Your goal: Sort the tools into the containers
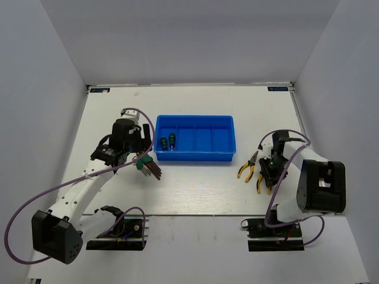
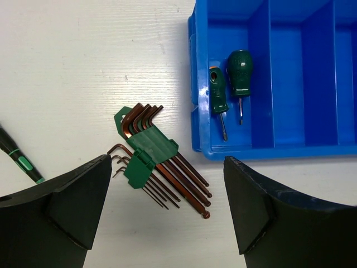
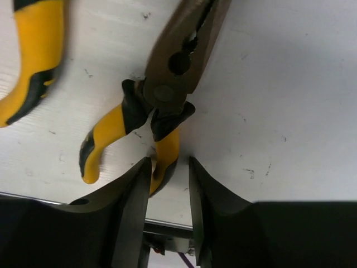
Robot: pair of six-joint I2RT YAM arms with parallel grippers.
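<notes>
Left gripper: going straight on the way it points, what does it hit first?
Probably the bare table left of the blue tray, beyond the hex key set; depth is unclear, so how far off I can't tell.

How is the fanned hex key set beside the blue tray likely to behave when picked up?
The hex key set probably feels heavy for its size: many metal keys. It sits in two green holders lying splayed, so it may pivot or sag apart rather than lift as one stiff piece. Lying flat on the table, it seems unlikely to roll.
</notes>
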